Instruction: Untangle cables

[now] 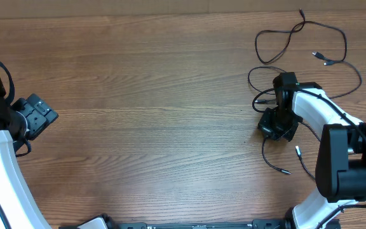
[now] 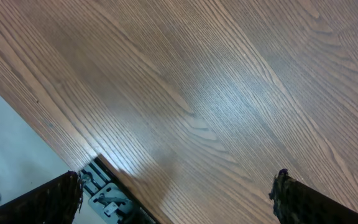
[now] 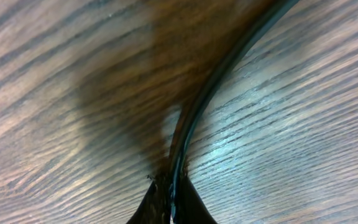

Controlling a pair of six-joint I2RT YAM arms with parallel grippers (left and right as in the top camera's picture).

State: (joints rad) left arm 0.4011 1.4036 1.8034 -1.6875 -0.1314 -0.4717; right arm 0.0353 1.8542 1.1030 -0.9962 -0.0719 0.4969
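Observation:
Several thin black cables (image 1: 257, 44) lie in loose loops at the table's right side, with small silvery plug ends (image 1: 319, 57) among them and another plug (image 1: 298, 151) nearer the front. My right gripper (image 1: 274, 126) points down into the loops. In the right wrist view it (image 3: 171, 186) is shut on one black cable (image 3: 210, 93), which runs up and to the right from between the fingertips across the wood. My left gripper (image 1: 42, 114) hangs far off at the left edge, open (image 2: 178, 179), with only bare wood between its fingers.
The wooden table (image 1: 157, 108) spans the whole overhead view. The left wrist view shows the table's edge with a metal bracket (image 2: 110, 200) and grey floor beyond. The right arm's white links (image 1: 335, 127) cover part of the cable loops.

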